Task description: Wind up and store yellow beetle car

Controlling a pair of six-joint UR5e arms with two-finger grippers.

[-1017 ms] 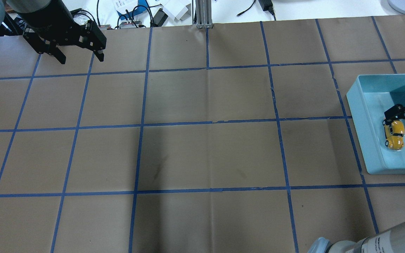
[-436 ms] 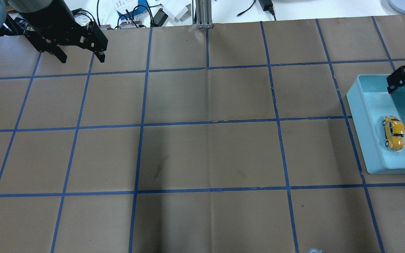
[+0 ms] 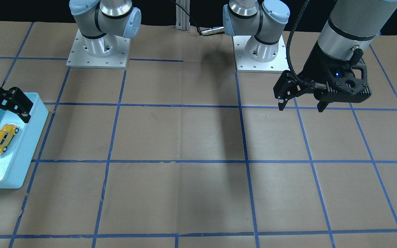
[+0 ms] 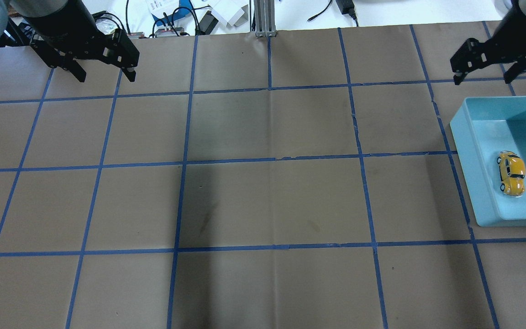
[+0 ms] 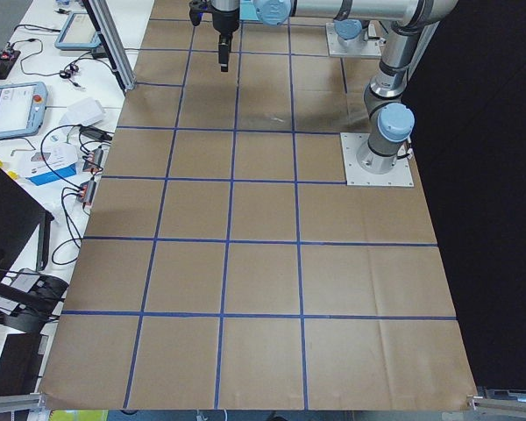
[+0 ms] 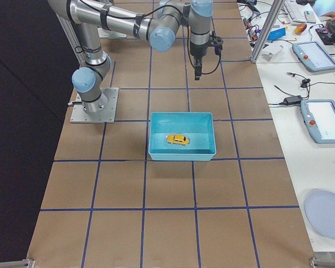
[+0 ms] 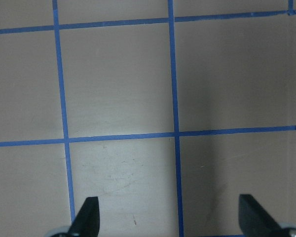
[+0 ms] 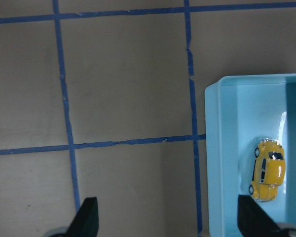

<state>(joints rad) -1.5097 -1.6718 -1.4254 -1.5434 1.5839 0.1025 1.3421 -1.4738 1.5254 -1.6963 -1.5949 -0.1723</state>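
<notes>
The yellow beetle car [image 4: 512, 173] [image 3: 2, 138] [image 6: 178, 139] [image 8: 268, 170] lies on the floor of a light blue bin [image 4: 470, 169] [image 3: 26, 144] [image 8: 222, 163] at the table's right end, with nothing touching it. My right gripper [image 4: 483, 78] [image 3: 4, 117] [image 8: 170, 219] hangs open and empty above the table, just left of the bin. My left gripper [image 4: 106, 78] [image 3: 300, 108] [image 7: 170, 219] is open and empty over bare brown paper at the far left.
Brown paper with a blue tape grid covers the table. Cables and small boxes [image 4: 176, 18] and an aluminium post [image 4: 263, 18] stand along the far edge. The two arm bases [image 3: 98, 48] [image 3: 258, 51] sit on the robot's side.
My right gripper has lifted off the car in the bin and moved to just left of the bin. The car has stayed in place. The left gripper has barely moved.
</notes>
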